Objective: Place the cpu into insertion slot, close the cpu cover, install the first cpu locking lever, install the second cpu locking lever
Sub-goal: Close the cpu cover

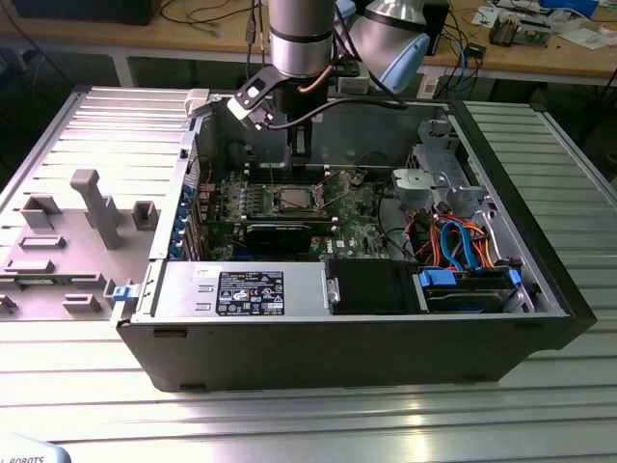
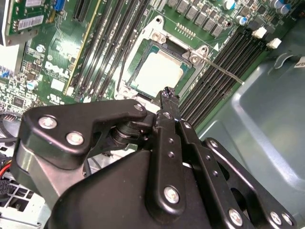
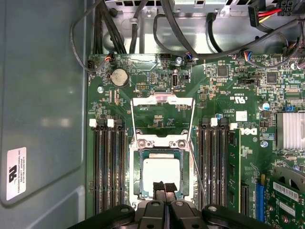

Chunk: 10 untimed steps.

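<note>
Circuitry lies open to us inside the computer case (image 1: 337,347), which rests on its side on the ribbed metal desk (image 1: 289,424), with a grey fixture tray (image 1: 67,231) beside it on the exterior view's left. We see the arm (image 1: 299,39) reaching down from above into the case, over the green motherboard (image 3: 224,90). In both wrist views the pincer (image 3: 164,187) (image 2: 167,95) is closed: its two black fingertips press flat against each other, and we can make out nothing between them. They hang just above the edge of the insertion slot (image 3: 139,171) that lies opposite the cover's hinge. The cpu (image 3: 162,172) sits in the slot, silvery-grey top up, square to the dark rim around it. The cpu cover (image 3: 162,99) is not down; in the first wrist view we see it swung up from its hinged edge, with green board showing through its open window. A thin lever rod (image 2: 224,71) juts from one corner of the socket and runs across the black memory slots (image 3: 107,167) alongside. We also note a round coin battery (image 3: 119,76) on the board beyond the cover and, in the exterior view, a black drive box (image 1: 371,286) against the case's near wall.
</note>
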Motion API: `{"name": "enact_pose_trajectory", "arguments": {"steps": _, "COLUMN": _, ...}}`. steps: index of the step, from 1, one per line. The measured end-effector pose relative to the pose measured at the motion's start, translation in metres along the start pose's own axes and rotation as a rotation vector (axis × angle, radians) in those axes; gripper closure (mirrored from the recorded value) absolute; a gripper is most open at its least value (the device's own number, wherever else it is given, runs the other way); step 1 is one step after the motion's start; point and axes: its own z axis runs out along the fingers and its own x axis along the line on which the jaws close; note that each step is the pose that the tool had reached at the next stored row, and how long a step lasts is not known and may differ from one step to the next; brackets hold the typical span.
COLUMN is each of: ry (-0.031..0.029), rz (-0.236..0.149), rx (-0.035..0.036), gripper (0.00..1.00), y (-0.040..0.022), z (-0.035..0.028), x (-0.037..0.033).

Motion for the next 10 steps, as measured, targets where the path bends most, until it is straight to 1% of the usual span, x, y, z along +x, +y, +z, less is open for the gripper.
{"name": "enact_pose_trajectory", "arguments": {"steps": 6, "ry": -0.001, "rz": 0.0, "rx": 0.0, "gripper": 0.89, "y": 0.0005, "z": -0.0002, "x": 0.0}}
{"name": "enact_pose_trajectory", "arguments": {"steps": 8, "ry": -0.0018, "rz": 0.0, "rx": -0.0001, "gripper": 0.89, "y": 0.0006, "z": -0.0028, "x": 0.0001}}
{"name": "enact_pose_trajectory", "arguments": {"steps": 10, "ry": -0.002, "rz": 0.0, "rx": 0.0002, "gripper": 0.89, "y": 0.0014, "z": -0.0029, "x": 0.0001}}
